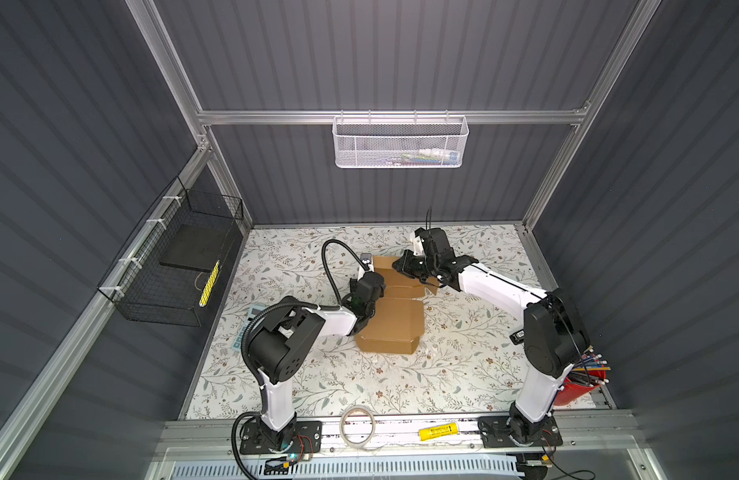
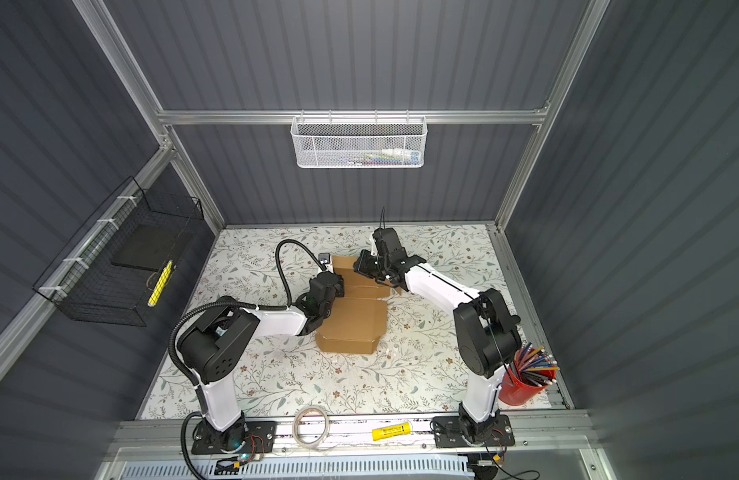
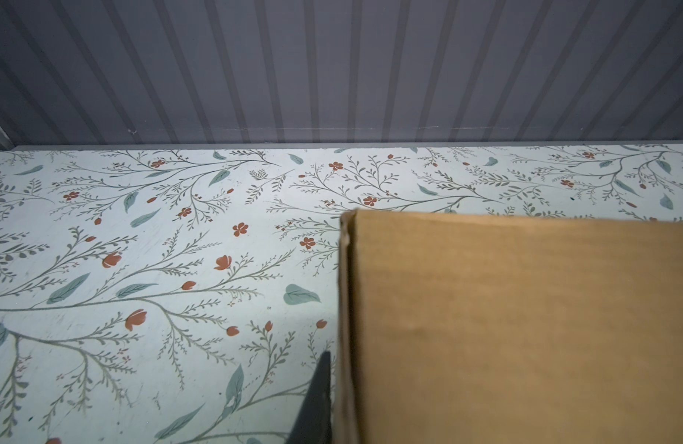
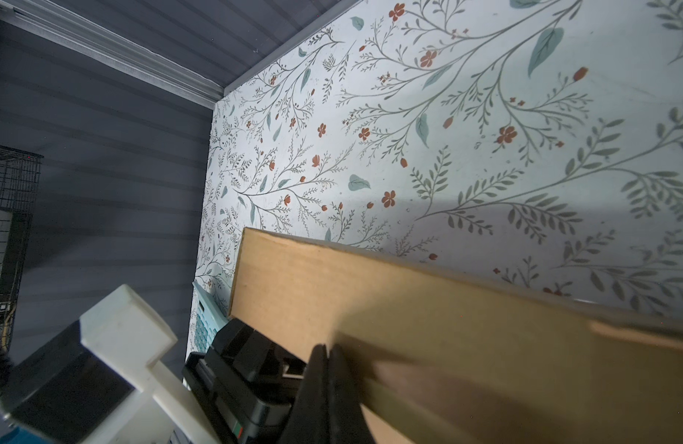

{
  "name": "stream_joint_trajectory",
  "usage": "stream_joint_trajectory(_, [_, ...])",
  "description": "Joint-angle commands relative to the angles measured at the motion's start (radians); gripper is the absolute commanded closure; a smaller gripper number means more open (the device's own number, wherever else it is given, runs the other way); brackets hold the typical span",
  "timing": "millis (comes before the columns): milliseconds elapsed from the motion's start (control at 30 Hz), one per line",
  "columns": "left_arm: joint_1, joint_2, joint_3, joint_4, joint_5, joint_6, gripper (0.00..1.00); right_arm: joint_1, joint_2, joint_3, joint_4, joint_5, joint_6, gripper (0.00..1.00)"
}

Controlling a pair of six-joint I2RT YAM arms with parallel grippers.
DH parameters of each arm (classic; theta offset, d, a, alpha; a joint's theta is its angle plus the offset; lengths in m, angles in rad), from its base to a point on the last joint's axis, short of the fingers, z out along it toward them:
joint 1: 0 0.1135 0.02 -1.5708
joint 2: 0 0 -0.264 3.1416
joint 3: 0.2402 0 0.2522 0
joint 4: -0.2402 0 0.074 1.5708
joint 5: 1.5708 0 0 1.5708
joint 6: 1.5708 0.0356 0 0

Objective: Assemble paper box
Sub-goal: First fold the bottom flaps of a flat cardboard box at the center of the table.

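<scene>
1. Left gripper (image 1: 368, 272) is seen in both top views at the left edge of the far panel of the paper box (image 1: 394, 324). Its jaws are hidden beneath the wrist, so it cannot be told there whether they are clenched.
2. In both top views, the right gripper (image 2: 357, 264) is placed at the far right corner of the paper box (image 2: 355, 322), over the same far panel. Its fingertips are masked by its own black body.
3. The paper box is laid on the floral tabletop (image 1: 301, 374), partly folded. Its near half is formed with a front wall stood up, and the far panels lie behind it.
4. In the left wrist view, one dark finger (image 3: 314, 399) is shown just beside the edge of an upright brown panel of the paper box (image 3: 524, 326). The second finger is hidden behind the cardboard, so a grasp cannot be confirmed.
5. In the right wrist view, the right gripper (image 4: 326, 365) is shown clenched, its fingers pressed together at the edge of a panel of the paper box (image 4: 447, 326). Whether cardboard is pinched between them cannot be told.
</scene>
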Motion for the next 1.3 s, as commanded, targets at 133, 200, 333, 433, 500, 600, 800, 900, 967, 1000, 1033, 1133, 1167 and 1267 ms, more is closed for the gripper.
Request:
stream_joint_trajectory(133, [0.006,0.021,0.024,0.004,-0.012,0.016,0.95,-0.002,0.034,0.006,-0.043,0.007,0.001,1.0])
stream_joint_trajectory(200, [0.006,0.022,0.024,0.002,-0.009,0.016,0.97,-0.002,0.036,0.007,-0.044,0.007,0.001,1.0])
stream_joint_trajectory(333, [0.006,0.021,0.025,0.001,-0.004,0.016,1.0,-0.002,0.034,0.007,-0.044,0.006,0.001,1.0])
stream_joint_trajectory(433, [0.006,0.021,0.024,0.0,-0.001,0.018,1.0,-0.002,0.033,0.008,-0.044,0.008,0.0,0.98])
stream_joint_trajectory(500, [0.006,0.015,0.022,-0.006,0.002,0.018,1.0,-0.001,0.032,0.006,-0.04,0.007,0.001,0.95])
stream_joint_trajectory(600, [0.006,0.005,0.015,-0.015,0.005,0.016,1.0,-0.002,0.028,0.012,-0.034,0.002,0.004,0.88])
stream_joint_trajectory(800, [0.006,-0.011,0.0,-0.03,0.001,0.005,1.0,-0.003,0.003,0.036,-0.07,0.018,-0.017,0.74])
stream_joint_trajectory(900, [0.006,-0.024,-0.02,-0.032,0.0,-0.008,1.0,-0.005,-0.019,0.042,-0.083,0.031,-0.024,0.66])
stream_joint_trajectory(967, [0.006,-0.033,-0.034,-0.033,0.001,-0.017,1.0,-0.004,-0.028,0.051,-0.094,0.033,-0.033,0.61])
stream_joint_trajectory(1000, [0.006,-0.04,-0.041,-0.035,0.002,-0.023,1.0,-0.005,-0.034,0.057,-0.102,0.035,-0.037,0.57])
stream_joint_trajectory(1033, [0.006,-0.042,-0.046,-0.036,0.002,-0.027,1.0,-0.004,-0.039,0.061,-0.107,0.038,-0.042,0.54])
stream_joint_trajectory(1133, [0.006,-0.053,-0.056,-0.04,0.002,-0.033,1.0,-0.007,-0.066,0.063,-0.12,0.05,-0.057,0.45])
stream_joint_trajectory(1167, [0.006,-0.058,-0.06,-0.041,0.002,-0.035,1.0,-0.006,-0.077,0.063,-0.127,0.057,-0.063,0.43])
stream_joint_trajectory(1267, [0.006,-0.07,-0.067,-0.042,0.002,-0.038,1.0,-0.01,-0.104,0.064,-0.144,0.072,-0.083,0.39])
